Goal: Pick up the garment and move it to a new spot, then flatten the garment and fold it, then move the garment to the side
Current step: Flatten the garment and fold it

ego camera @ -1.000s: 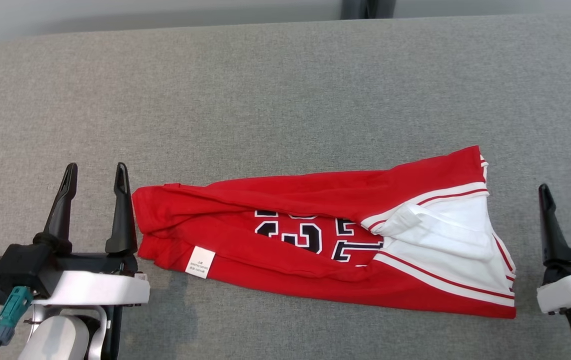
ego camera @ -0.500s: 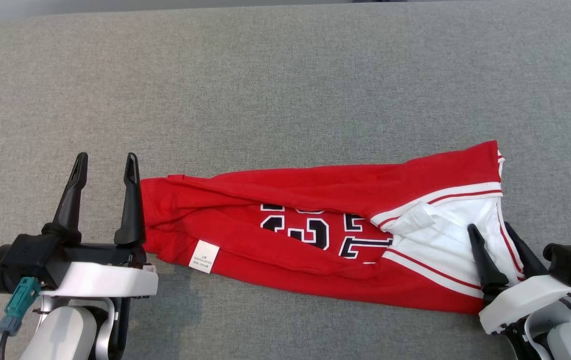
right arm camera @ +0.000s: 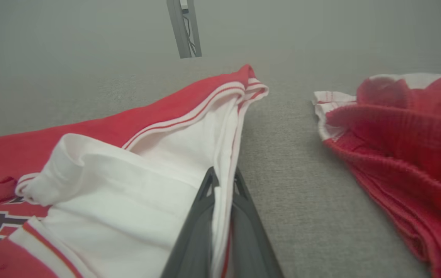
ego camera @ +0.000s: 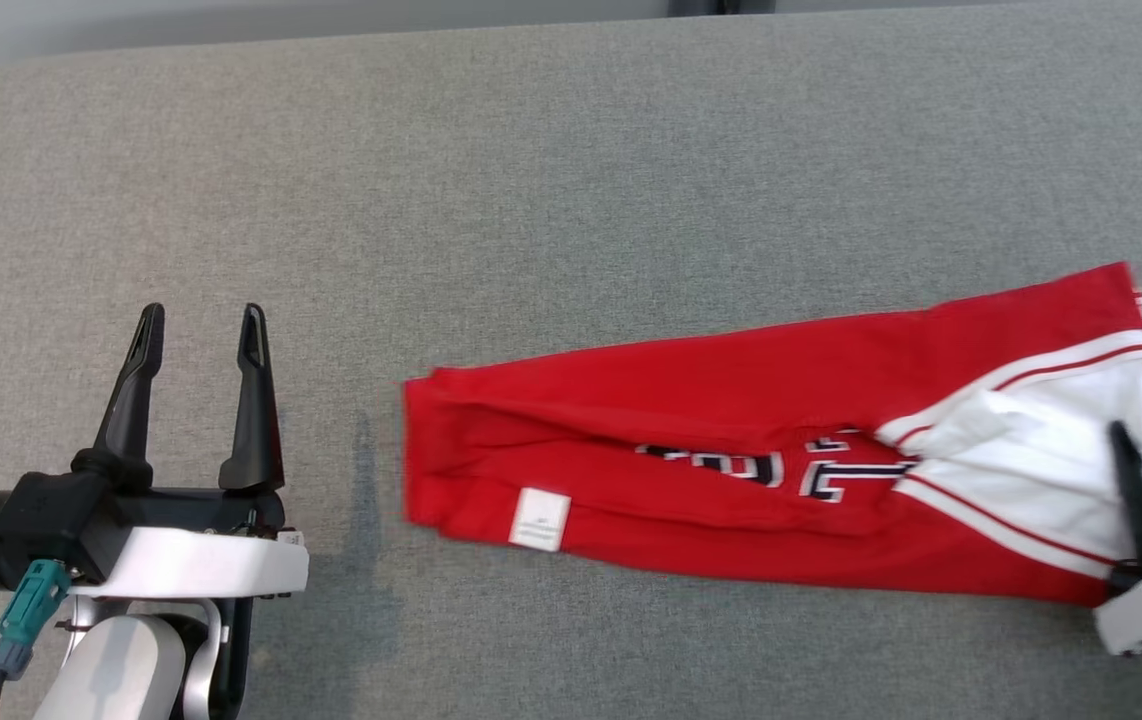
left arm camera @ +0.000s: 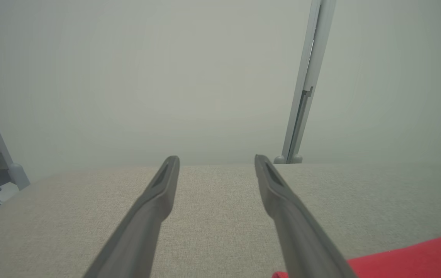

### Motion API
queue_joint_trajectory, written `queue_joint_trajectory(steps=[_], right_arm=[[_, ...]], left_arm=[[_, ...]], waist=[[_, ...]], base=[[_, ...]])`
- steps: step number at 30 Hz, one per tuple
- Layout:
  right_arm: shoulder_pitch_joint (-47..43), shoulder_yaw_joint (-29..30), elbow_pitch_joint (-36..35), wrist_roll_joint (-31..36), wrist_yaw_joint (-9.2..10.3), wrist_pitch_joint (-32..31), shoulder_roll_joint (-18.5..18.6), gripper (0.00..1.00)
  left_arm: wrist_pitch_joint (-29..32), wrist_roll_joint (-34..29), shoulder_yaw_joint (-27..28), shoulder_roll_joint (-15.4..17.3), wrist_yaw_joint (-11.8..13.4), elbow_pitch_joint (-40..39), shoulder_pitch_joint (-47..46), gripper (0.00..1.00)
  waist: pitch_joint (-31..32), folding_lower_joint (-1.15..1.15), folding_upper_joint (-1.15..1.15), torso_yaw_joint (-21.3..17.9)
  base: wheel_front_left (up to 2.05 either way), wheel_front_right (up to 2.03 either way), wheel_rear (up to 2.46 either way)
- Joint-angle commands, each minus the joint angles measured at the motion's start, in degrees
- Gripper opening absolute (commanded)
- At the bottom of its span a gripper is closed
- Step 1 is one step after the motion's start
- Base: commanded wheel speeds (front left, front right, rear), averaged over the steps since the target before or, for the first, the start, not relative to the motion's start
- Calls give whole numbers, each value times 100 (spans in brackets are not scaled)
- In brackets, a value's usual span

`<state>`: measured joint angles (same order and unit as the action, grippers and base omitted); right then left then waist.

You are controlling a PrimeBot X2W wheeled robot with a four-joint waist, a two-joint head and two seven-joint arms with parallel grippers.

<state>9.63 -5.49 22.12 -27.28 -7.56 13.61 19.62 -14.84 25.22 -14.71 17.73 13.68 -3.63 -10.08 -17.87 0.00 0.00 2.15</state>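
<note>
Right gripper (right arm camera: 224, 173) pinching the garment's (ego camera: 731, 400) white end

I am clamping my right gripper shut on the white hem, right at my fingertips. The garment is lying lengthwise left to right across the bench (ego camera: 531, 180), its red end pointing at my left gripper (ego camera: 199, 315), which is hanging wide open and empty, well apart. Another red cloth (right arm camera: 398, 127) is crowding my right; open room is lying beyond.

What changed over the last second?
The right hand came in from the right, shut on the white end of the garment and dragged it rightward, away from the left hand. The left hand stayed open and put; the other red cloth remains at far right.
</note>
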Motion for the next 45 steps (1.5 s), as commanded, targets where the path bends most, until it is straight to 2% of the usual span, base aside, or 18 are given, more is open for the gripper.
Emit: queue_joint_trajectory(steps=[1, 6, 14, 21, 24, 27, 32, 37, 42, 45], right_arm=[[-77, 165, -31, 39, 14, 65, 135, 0], [-133, 398, -146, 67, 13, 18, 236, 0], [53, 89, -1095, 85, 9, -293, 64, 0], [385, -741, -2668, 213, 9, -1143, -379, 0], [594, -1314, -2967, 295, 9, -1480, -680, 0], [832, -1922, -2863, 336, 9, -1677, -1027, 0], [1199, -2731, -2167, 204, 9, -1540, -1503, 0], [1500, -3116, -1259, 80, 9, -1191, -1647, 0], [1828, -3541, -732, -369, 8, -797, -1648, 2], [1997, -3725, -622, -574, 8, -565, -1655, 100]], left_arm=[[-3, -2, 18, 54, 22, -28, 13, 100], [10, 3, -4, 72, 29, -38, -4, 100], [24, 38, -32, 89, 29, -29, 31, 100], [61, 60, -80, 92, 13, -61, -6, 100], [78, 64, -135, 65, -26, -56, -93, 100], [65, 66, -172, 34, -58, -15, -146, 100], [26, 76, -245, -87, -160, 108, -284, 100], [9, 55, -341, -213, -263, 277, -427, 100], [-19, 11, -386, -320, -365, 433, -559, 100], [-28, -9, -382, -352, -417, 514, -613, 100]], waist=[[19, 0, 0, -31], [55, 0, 0, -78], [149, 0, 0, -143], [185, 0, 0, -162], [151, 0, 0, -111], [93, 0, 0, -20], [-29, 0, 0, 204], [-173, 0, 0, 395], [-302, 0, 0, 470], [-340, 0, 0, 450]], base=[[0, 0, 0], [0, 0, 0], [0, 0, 0], [0, 0, 0], [0, 0, 0], [0, 0, 0], [0, 0, 0], [0, 0, 0], [0, 0, 0], [0, 0, 0]])
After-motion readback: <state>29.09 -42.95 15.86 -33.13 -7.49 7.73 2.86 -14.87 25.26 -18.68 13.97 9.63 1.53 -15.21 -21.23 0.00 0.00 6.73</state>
